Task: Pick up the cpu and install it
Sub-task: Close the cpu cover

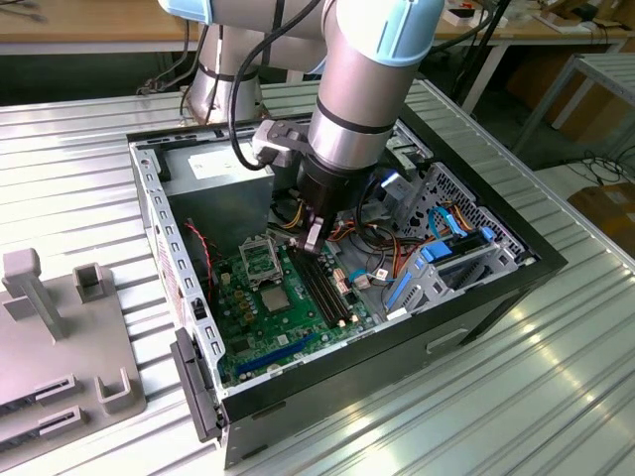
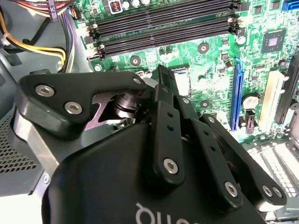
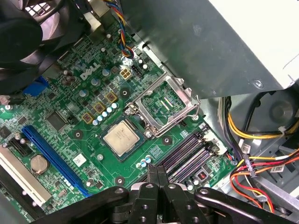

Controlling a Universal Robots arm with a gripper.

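CPU (image 3: 124, 137) lies flat in the socket on the green board (image 3: 107, 163), just beside the load frame, which looks open to me. So I judge the pick-up already made, and only closing the frame is left to do. My gripper (image 3: 156, 173) is clenched, fingertips pressed together with nothing between them. It hangs over the memory slots (image 3: 187, 156), near the CPU but clear of it, not touching.

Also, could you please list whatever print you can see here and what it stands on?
White brand mark on the green board.
Fine print on the cpu lid: too small to read.
White lettering on the end effector body: cut off at the picture's edge.
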